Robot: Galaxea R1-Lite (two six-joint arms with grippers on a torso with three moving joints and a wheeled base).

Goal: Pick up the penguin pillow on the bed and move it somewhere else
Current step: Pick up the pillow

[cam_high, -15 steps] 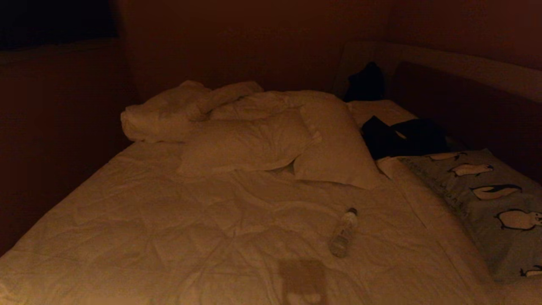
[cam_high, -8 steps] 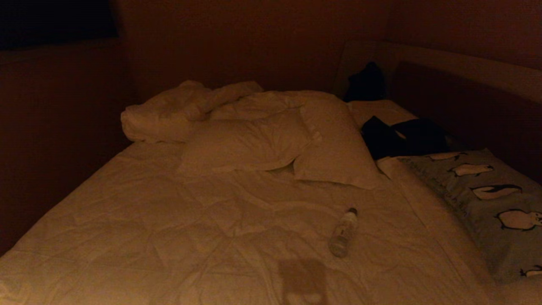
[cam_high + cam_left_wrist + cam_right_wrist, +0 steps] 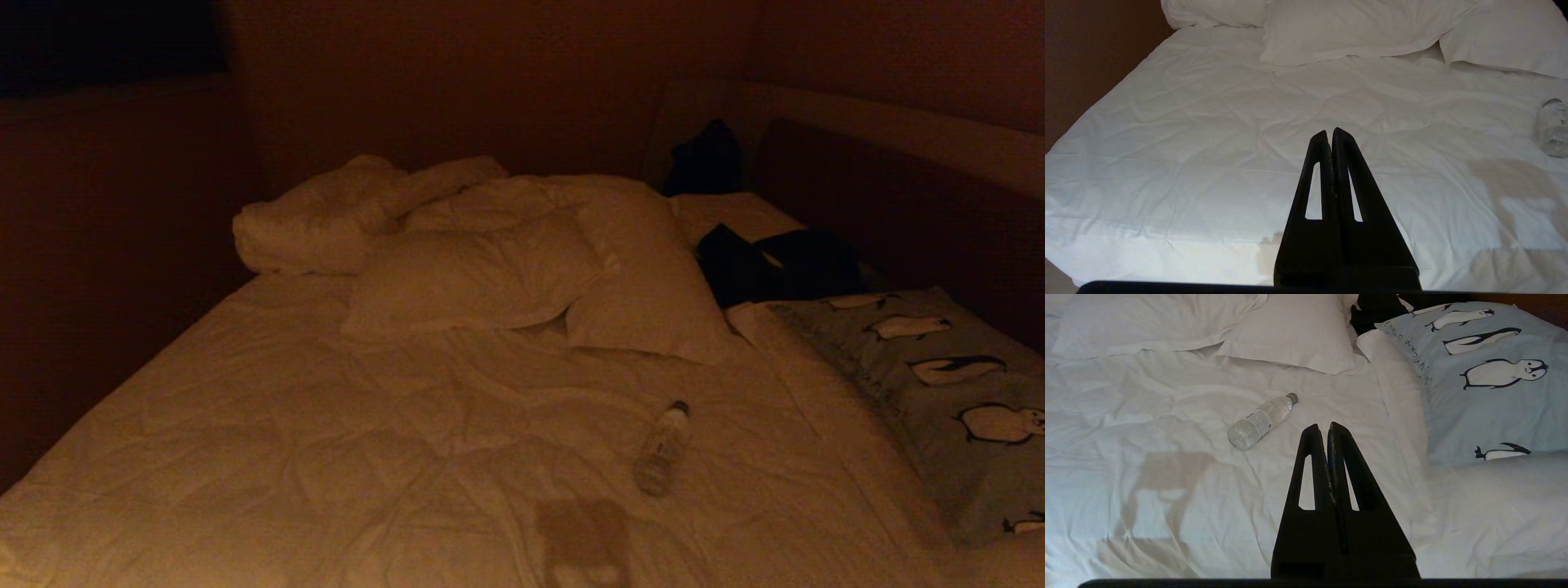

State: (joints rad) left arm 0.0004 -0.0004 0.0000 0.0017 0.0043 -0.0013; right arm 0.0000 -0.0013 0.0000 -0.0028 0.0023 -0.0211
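The bed [image 3: 326, 425] fills the head view, covered by a rumpled white quilted duvet. The penguin pillow [image 3: 947, 392] lies flat on the bed's right side, next to the dark headboard [image 3: 898, 204], with its row of penguins facing up; its far end is just beside a dark garment [image 3: 775, 265]. Two plain white pillows [image 3: 482, 278] lie side by side across the middle of the bed, beyond them a bunched heap of duvet [image 3: 326, 220]. A clear plastic water bottle [image 3: 663, 447] lies on its side on the duvet, between the white pillows and the near edge, well apart from the penguin pillow. Neither arm appears in the head view. In the left wrist view, the left hand [image 3: 1331, 132] is above the near part of the duvet with its two black fingers pressed together and nothing between them. In the right wrist view, the right hand [image 3: 1323, 426] is likewise fully closed and empty, held above the duvet between the water bottle and the penguin pillow, touching neither.
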